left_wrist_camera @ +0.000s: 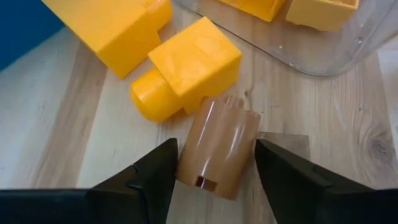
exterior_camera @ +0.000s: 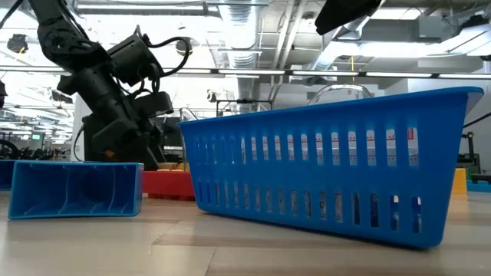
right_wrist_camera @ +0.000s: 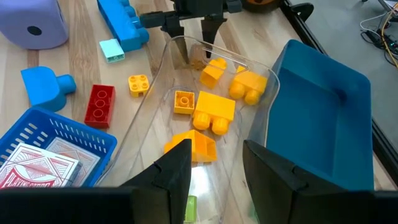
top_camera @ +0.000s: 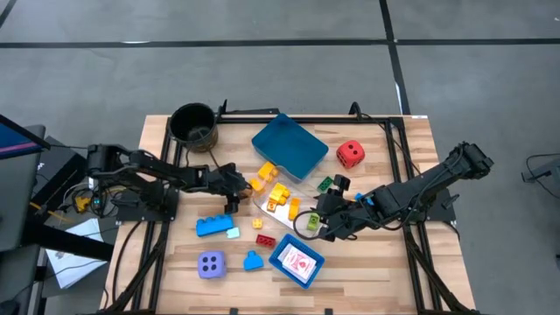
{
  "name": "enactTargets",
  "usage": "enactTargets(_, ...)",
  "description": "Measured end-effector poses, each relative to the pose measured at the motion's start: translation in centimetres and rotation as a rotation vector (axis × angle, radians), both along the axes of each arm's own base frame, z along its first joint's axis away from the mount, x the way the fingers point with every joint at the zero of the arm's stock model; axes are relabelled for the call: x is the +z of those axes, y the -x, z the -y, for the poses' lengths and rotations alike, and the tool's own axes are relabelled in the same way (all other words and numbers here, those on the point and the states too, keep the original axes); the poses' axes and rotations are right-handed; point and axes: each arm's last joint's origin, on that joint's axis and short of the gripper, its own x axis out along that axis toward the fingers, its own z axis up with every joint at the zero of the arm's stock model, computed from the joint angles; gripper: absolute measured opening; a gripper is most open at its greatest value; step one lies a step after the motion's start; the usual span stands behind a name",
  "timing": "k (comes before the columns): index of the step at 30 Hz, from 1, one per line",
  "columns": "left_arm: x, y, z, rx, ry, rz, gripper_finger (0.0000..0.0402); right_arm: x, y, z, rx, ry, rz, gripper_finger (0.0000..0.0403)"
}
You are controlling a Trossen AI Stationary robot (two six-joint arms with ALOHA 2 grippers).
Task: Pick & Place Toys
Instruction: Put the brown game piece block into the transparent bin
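Observation:
A small brown round brick (left_wrist_camera: 217, 152) lies on the wood by two yellow bricks (left_wrist_camera: 186, 62), just outside a clear tray (top_camera: 262, 203) that holds more yellow bricks (right_wrist_camera: 211, 112). My left gripper (top_camera: 238, 185) is low over the table with one finger on either side of the brown brick. It also shows far off in the right wrist view (right_wrist_camera: 193, 38). My right gripper (top_camera: 317, 220) hangs above the clear tray's other end with a small green brick (top_camera: 312, 220) well below its tips. My left gripper has the brown brick's round side walls (left_wrist_camera: 186, 165) between its two fingers, which slant down from the table's left. The brick sits skewed between them and lies on the table. My right gripper holds nothing between its fingers and is clear of the table.
A blue tray (top_camera: 289, 144) and a dark pot (top_camera: 192, 124) stand at the back, with a red die (top_camera: 350, 154) to the right. Nearer lie a long blue brick (top_camera: 214, 226), a red brick (top_camera: 265, 241), a lavender die (top_camera: 211, 264) and a blue basket (top_camera: 278, 254) with cards.

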Motion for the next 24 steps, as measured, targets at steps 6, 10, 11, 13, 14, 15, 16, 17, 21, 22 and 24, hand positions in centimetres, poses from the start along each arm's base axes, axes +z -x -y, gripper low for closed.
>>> enactTargets(6,0.0,0.0,0.0,0.0,0.0,0.0,0.0183,0.0,0.0,0.0,0.0,-0.001,0.0,0.0136)
enactTargets(10,0.0,0.0,0.01,0.0,-0.001,0.0,0.0167,0.0,0.0,0.0,0.0,-0.001,0.0,0.0136)
enactTargets(11,0.0,0.0,0.01,0.0,-0.001,0.0,0.0164,0.0,0.0,0.0,0.0,-0.001,0.0,0.0136)
enactTargets(13,0.0,0.0,0.0,0.0,-0.001,0.0,0.0158,0.0,0.0,0.0,0.0,-0.001,0.0,0.0136)
enactTargets(14,0.0,0.0,0.0,0.0,-0.001,0.0,0.0155,0.0,0.0,0.0,0.0,-0.001,0.0,0.0136)
enactTargets(15,0.0,0.0,0.0,0.0,-0.001,0.0,0.0153,0.0,0.0,0.0,0.0,-0.001,0.0,0.0136)
enactTargets(16,0.01,-0.01,0.0,0.0,-0.001,0.0,0.0151,0.0,0.0,0.0,0.0,-0.001,0.0,0.0136)
enactTargets(17,0.01,-0.01,0.0,0.001,-0.001,0.0,0.015,0.0,0.0,0.0,0.0,-0.001,0.0,0.0136)
enactTargets(21,0.01,-0.01,0.0,0.0,-0.001,0.0,0.015,0.0,0.0,0.0,0.0,-0.001,0.0,0.0136)
enactTargets(22,0.01,-0.01,0.0,0.0,-0.001,0.0,0.0149,0.0,0.0,0.0,0.0,-0.001,0.0,0.0136)
enactTargets(24,0.01,-0.01,0.0,0.0,-0.001,0.0,0.0147,0.0,0.0,0.0,0.0,-0.001,0.0,0.0136)
